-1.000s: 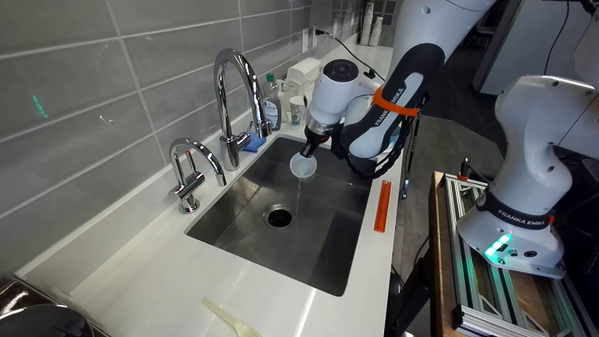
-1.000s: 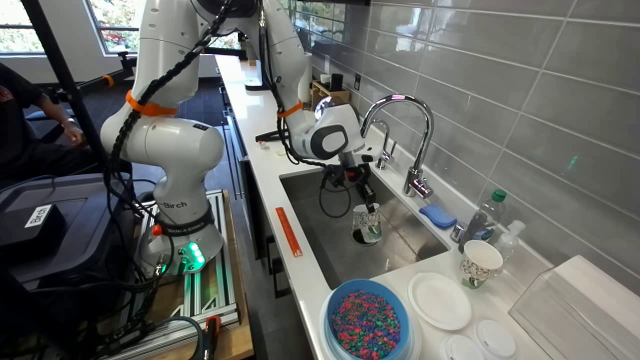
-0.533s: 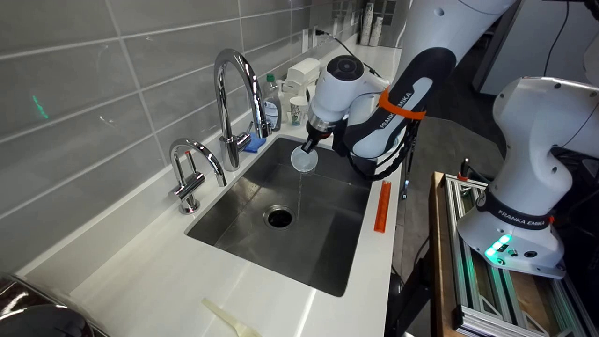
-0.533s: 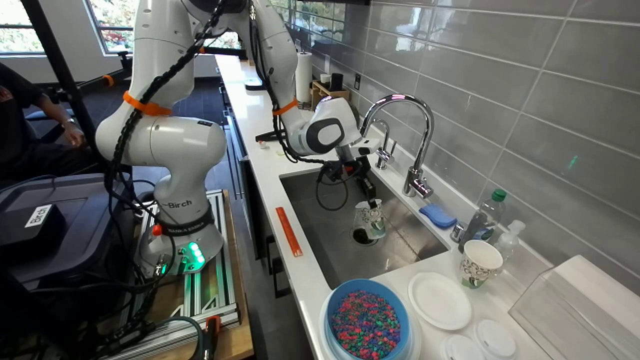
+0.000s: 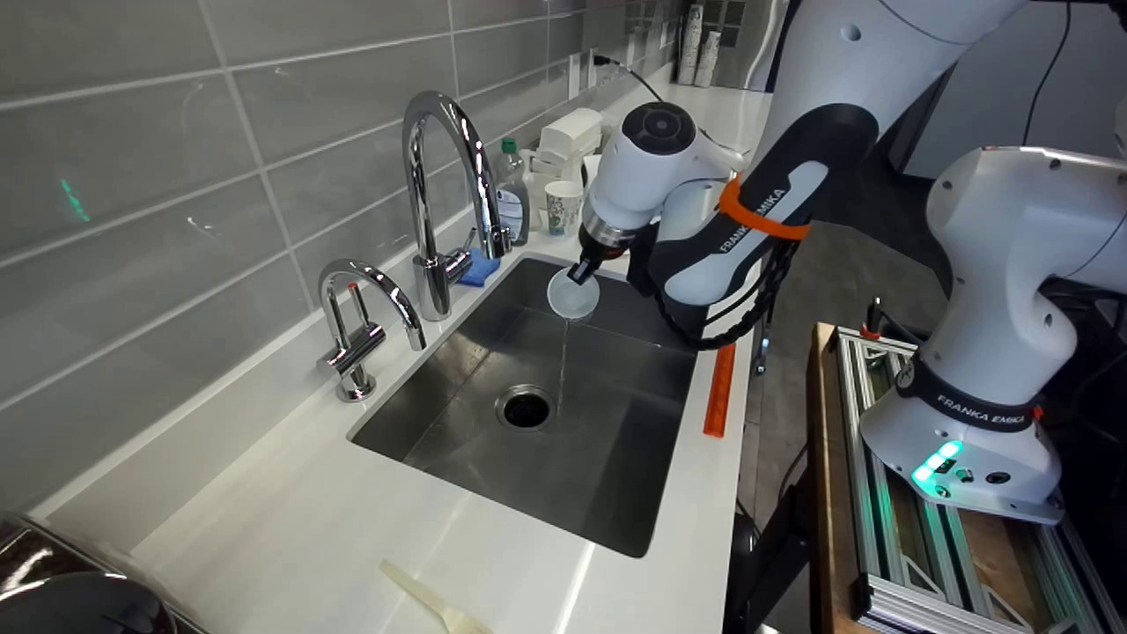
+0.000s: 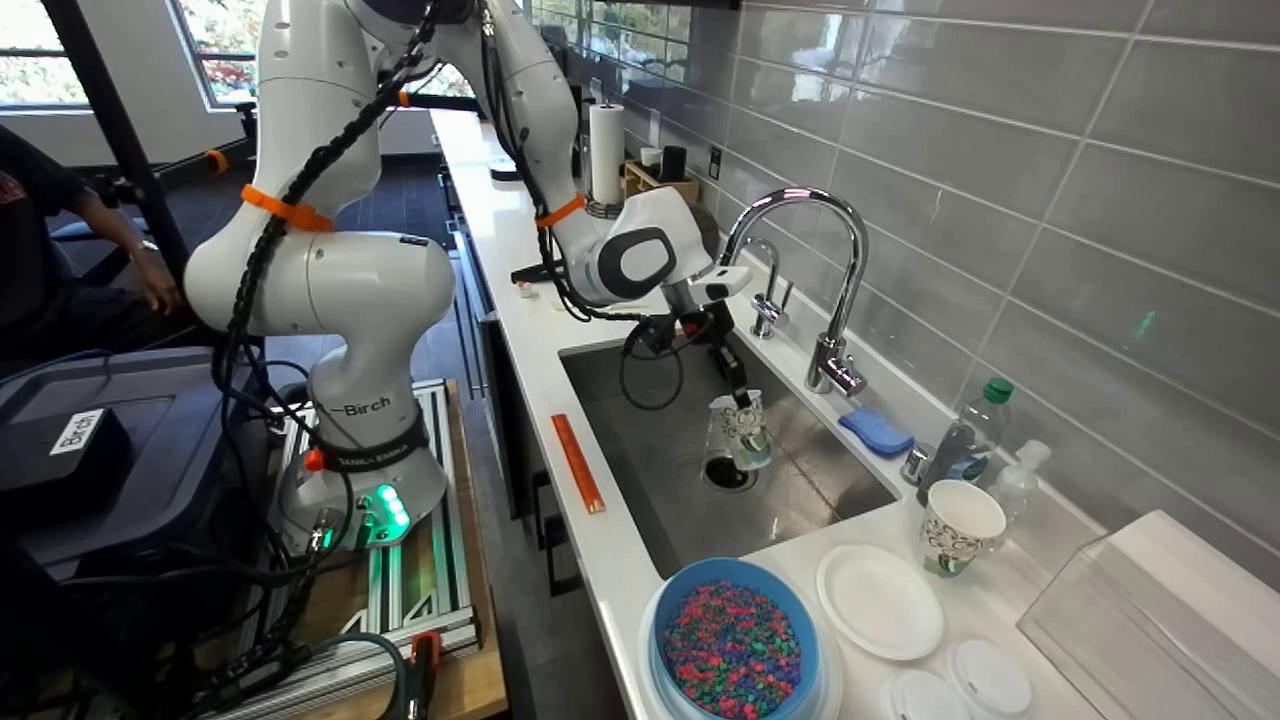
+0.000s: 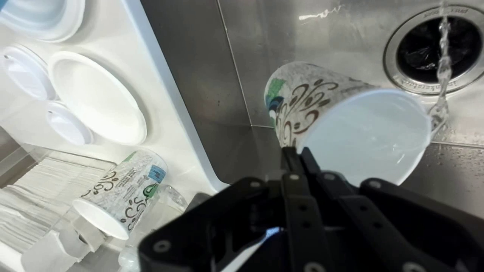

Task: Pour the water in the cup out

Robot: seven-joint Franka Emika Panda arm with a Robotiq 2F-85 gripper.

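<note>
The cup (image 5: 573,296) is white inside, with a brown, green and blue print outside. It is tipped over the sink in both exterior views (image 6: 745,440). My gripper (image 5: 578,273) is shut on the wall of the cup near the rim, one finger inside and one outside. In the wrist view the two fingertips (image 7: 297,151) pinch the edge of the cup (image 7: 366,136). A thin stream of water (image 7: 445,56) runs from the low side of the rim. It falls into the sink (image 5: 607,475), beside the drain (image 5: 526,409) in an exterior view.
A tall faucet (image 5: 423,176) and a smaller tap (image 5: 357,352) stand on the wall side. A blue sponge (image 6: 875,432), soap bottle (image 6: 970,430), another printed cup (image 6: 955,535), plate (image 6: 880,602) and blue dish of beads (image 6: 665,640) are nearby. An orange strip (image 6: 577,463) lies on the counter edge.
The cup has risen slightly and tipped further, its mouth turned more downward. The arm's upper links have swung sideways. Water runs from the cup in all the moments shown.
</note>
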